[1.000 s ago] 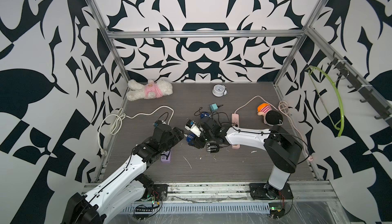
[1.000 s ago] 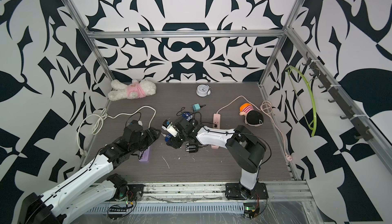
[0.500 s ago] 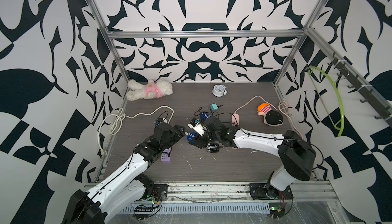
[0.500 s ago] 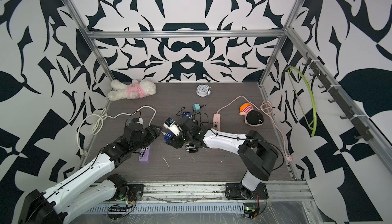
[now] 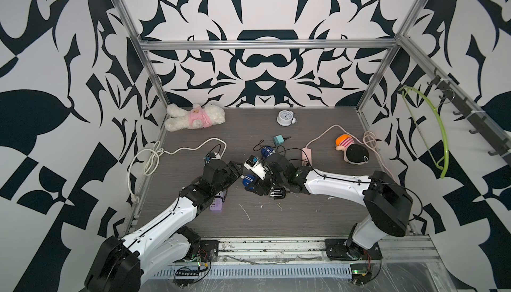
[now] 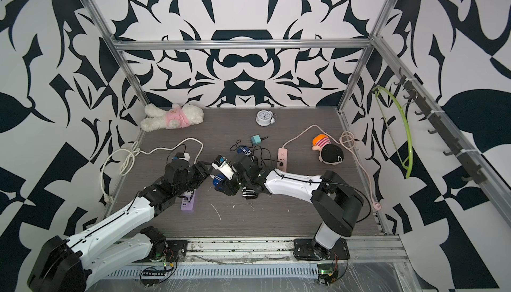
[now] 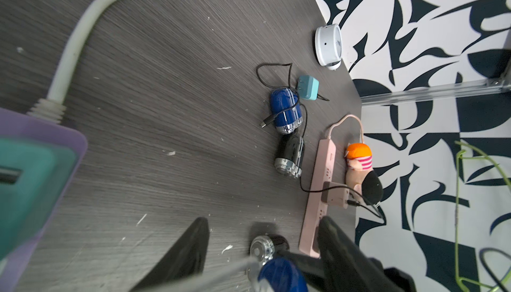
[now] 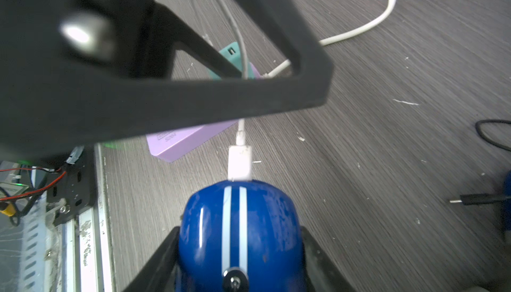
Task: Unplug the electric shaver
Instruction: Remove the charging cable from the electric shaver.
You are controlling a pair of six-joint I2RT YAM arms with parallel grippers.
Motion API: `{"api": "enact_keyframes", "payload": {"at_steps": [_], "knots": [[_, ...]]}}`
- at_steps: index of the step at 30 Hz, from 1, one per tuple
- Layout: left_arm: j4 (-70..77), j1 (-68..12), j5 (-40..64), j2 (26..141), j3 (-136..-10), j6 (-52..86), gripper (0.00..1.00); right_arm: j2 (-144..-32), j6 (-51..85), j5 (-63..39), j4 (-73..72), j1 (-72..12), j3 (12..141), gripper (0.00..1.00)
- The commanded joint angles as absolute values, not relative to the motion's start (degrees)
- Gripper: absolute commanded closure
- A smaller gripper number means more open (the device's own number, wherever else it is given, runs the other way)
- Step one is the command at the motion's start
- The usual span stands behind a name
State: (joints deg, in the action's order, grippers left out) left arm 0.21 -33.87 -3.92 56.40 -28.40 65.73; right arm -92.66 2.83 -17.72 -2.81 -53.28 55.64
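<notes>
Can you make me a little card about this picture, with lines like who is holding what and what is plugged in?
right gripper: shut on the blue shaver
left gripper: open, with the white cable between its jaws
white plug: in the blue shaver, not pulled out yet
nearby: purple power strip, pink power strip, alarm clock
</notes>
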Motion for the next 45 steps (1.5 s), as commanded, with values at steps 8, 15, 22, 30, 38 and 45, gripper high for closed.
{"api": "enact_keyframes", "payload": {"at_steps": [8,15,22,30,38,45], "knots": [[7.18,-33.66,-0.75,60.76,-28.56,65.65,0.47,-89.42,2.68,-17.67,-5.42,-53.74,57.16,1.00],[7.07,-33.66,-1.05,60.35,-28.48,65.48,0.69,-89.21,2.64,-17.12,-5.49,-53.74,56.91,1.00],[6.41,-33.71,-1.50,60.02,-28.30,65.48,0.83,-89.22,2.52,-16.44,-5.48,-53.74,56.87,1.00],[7.21,-33.66,-1.84,60.38,-28.06,65.52,1.00,-88.96,2.25,-15.92,-5.31,-53.77,56.45,1.00],[6.97,-33.66,-3.35,59.51,-27.33,65.30,1.00,-88.59,1.67,-15.47,-4.53,-53.74,55.62,1.00],[6.33,-33.66,-5.42,58.00,-25.69,64.60,1.00,-89.20,1.75,-14.73,-3.72,-53.74,53.12,1.00]]}}
